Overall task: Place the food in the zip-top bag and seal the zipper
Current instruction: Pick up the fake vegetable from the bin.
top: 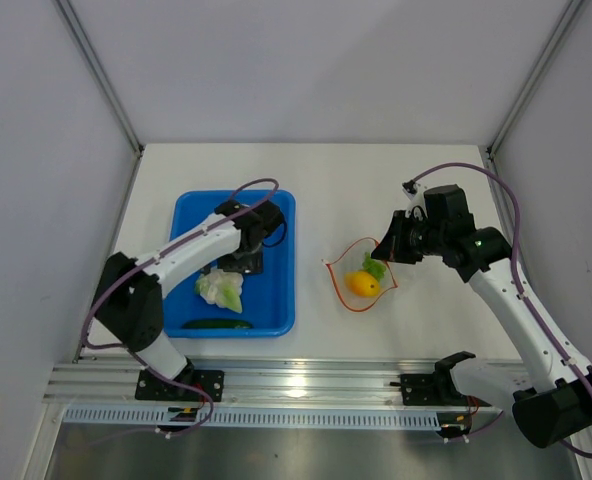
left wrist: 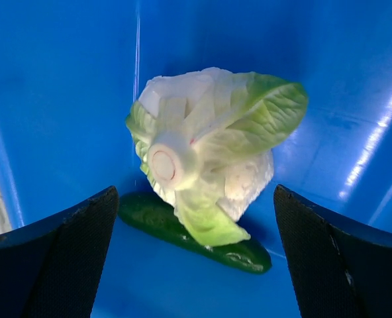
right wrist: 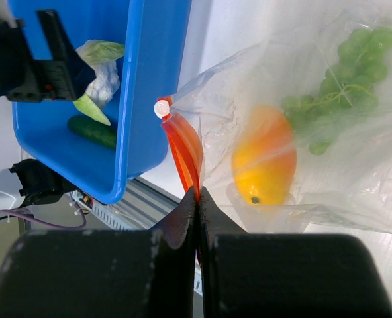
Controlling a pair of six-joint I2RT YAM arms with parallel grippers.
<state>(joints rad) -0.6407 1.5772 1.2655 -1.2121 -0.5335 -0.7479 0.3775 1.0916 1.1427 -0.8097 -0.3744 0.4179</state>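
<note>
Left gripper (left wrist: pixel 195 199): jaws fully apart, empty, poised over cabbage (left wrist: pixel 209 146) | cabbage: frame centre, in blue tray (top: pixel 191 215), near cucumber (left wrist: pixel 183 232) | handling: likely light, rigid, smooth; grip across body | right gripper (right wrist: pixel 197 199): pinched on zipper (right wrist: pixel 183 142) of bag (right wrist: pixel 355 165)

Four toy food pieces in all: one cabbage head (left wrist: pixel 202 152) and one cucumber (left wrist: pixel 239 255) just ahead of the left fingers (left wrist: pixel 63 252), one orange-yellow fruit (right wrist: pixel 265 162) and one grape bunch (right wrist: pixel 342 99) just beyond the right fingers (right wrist: pixel 176 232). One blue tray (top: pixel 276 322), one zip-top bag (right wrist: pixel 361 185), one zipper (right wrist: pixel 186 149). Single grapes blur behind plastic; perhaps a dozen.
</note>
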